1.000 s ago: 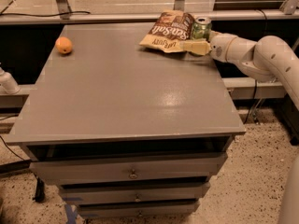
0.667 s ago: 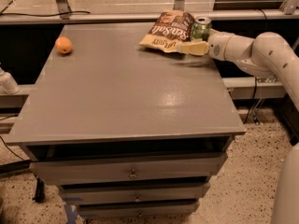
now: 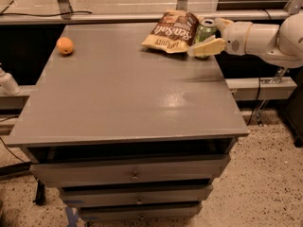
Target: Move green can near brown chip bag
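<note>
**Green metal drink can (image 3: 204, 30) upright between the open fingers, at the bag's edge**

The small green drink can stands upright, long axis vertical, silver top showing, at the far right corner of the flat grey table (image 3: 128, 93). The white two-finger gripper (image 3: 205, 36) reaches in from the right of the view. One cream finger crosses the can's near side and the other sits behind it, with the fingers open around the can. The crinkly brown chip bag with white lettering (image 3: 173, 30) lies flat just to the can's left, its edge touching or nearly touching the can. The can's base shows below the near finger, resting on the table. By my reading, only withdrawing the gripper is left.
</note>
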`<action>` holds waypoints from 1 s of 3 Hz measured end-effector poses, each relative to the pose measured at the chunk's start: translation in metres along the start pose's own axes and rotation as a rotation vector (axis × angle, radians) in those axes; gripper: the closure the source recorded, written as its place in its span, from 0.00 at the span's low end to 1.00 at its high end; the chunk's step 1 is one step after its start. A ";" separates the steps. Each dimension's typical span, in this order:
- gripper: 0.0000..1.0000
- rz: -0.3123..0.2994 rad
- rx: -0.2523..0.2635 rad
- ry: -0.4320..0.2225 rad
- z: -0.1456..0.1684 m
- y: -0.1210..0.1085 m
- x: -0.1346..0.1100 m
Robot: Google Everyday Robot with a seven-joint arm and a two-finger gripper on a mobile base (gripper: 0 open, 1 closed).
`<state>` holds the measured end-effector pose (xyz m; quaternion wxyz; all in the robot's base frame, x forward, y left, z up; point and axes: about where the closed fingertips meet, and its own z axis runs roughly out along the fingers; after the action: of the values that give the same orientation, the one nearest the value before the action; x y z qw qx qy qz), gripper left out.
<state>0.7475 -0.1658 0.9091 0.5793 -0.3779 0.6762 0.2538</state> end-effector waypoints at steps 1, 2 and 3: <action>0.00 -0.108 -0.019 0.030 -0.053 0.032 -0.024; 0.00 -0.187 0.023 0.062 -0.121 0.061 -0.039; 0.00 -0.248 0.094 0.065 -0.180 0.094 -0.056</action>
<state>0.5679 -0.2392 0.9906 0.6011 -0.4391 0.6537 0.1361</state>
